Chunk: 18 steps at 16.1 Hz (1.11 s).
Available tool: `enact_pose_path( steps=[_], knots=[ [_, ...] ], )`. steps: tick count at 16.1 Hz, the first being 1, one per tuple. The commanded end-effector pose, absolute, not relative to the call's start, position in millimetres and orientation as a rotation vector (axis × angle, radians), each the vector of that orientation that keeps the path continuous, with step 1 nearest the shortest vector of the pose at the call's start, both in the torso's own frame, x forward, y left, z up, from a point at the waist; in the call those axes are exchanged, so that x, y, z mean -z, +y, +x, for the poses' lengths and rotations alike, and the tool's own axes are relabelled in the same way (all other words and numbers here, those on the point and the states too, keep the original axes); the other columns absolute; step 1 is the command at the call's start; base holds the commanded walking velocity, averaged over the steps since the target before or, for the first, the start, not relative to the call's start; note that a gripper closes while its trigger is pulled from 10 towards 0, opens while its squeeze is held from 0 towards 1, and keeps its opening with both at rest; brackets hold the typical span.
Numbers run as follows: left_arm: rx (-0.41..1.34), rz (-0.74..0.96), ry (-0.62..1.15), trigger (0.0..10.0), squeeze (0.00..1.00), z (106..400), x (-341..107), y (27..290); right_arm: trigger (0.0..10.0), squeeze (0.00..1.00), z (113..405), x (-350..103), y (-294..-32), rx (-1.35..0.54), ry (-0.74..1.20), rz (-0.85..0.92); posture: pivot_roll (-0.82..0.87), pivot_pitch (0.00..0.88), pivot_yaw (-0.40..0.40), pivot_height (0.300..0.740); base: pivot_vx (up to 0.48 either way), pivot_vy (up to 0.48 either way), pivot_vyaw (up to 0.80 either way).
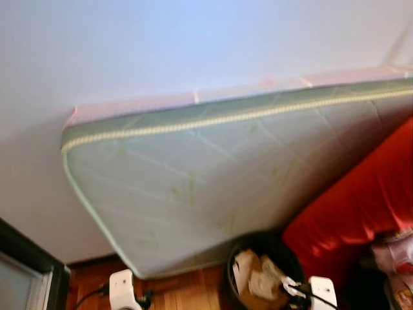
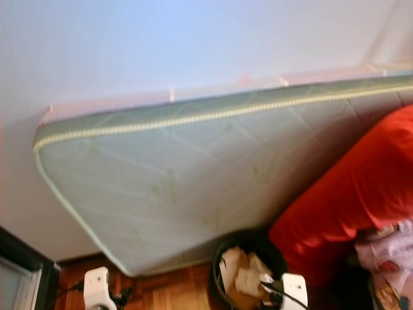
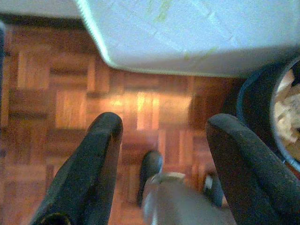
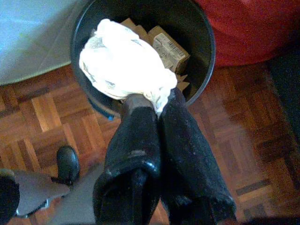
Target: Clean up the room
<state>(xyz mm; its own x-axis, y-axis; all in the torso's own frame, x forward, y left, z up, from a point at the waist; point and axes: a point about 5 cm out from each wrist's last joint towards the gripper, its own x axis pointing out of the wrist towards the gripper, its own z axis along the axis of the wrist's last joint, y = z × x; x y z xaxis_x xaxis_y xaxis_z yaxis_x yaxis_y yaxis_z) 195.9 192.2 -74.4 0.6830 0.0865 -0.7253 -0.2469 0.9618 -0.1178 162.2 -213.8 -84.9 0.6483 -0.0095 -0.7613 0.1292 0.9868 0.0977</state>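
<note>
In the right wrist view my right gripper (image 4: 157, 101) is shut on a crumpled white wad of paper (image 4: 124, 63). The wad hangs over the near rim of a round black bin (image 4: 206, 42), which holds a brown cardboard box (image 4: 169, 47) and other scraps. From the head, the bin (image 1: 233, 258) stands on the floor at the foot of the mattress, between my two white wrists. My left gripper (image 3: 164, 129) is open over bare parquet with nothing between its fingers, and the bin's rim (image 3: 243, 98) lies just to one side of it.
A pale green mattress (image 1: 213, 187) leans on the white wall behind the bin. A red cushioned seat (image 1: 361, 200) presses against the bin's right side, with a patterned bag (image 1: 393, 258) lower right. A dark frame (image 1: 32, 271) stands at far left. Parquet floor (image 3: 70, 93) lies open on the left.
</note>
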Motion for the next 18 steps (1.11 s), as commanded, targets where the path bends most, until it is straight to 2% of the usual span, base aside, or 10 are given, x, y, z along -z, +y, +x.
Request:
enact_pose_path(
  steps=[1,3,8,12,18],
  knots=[
    [-0.166,-0.221,0.811,10.0,0.00,195,76,184,10.0,0.00,148,89,-223,0.131,0.901,0.158,0.06,0.038,-0.025,0.740,0.405,0.000,0.00],
    [-0.168,-0.221,0.812,10.0,0.00,195,76,186,10.0,0.00,147,89,-224,0.151,0.895,0.161,0.06,0.042,-0.026,0.740,0.358,0.000,0.00],
    [-0.154,-0.213,0.780,10.0,0.00,198,73,189,10.0,0.00,145,89,-225,0.298,0.832,0.275,0.07,0.053,-0.020,0.740,0.000,0.000,0.00],
    [-0.060,-0.186,0.651,10.0,0.00,225,55,184,10.0,0.00,147,87,-225,0.274,0.792,0.264,0.08,0.064,-0.016,0.740,0.000,0.000,0.00],
    [-0.044,-0.192,0.586,10.0,0.00,233,48,184,10.0,0.00,148,83,-227,0.316,0.705,0.282,0.09,0.075,-0.008,0.740,0.000,0.000,0.00]
  ],
)
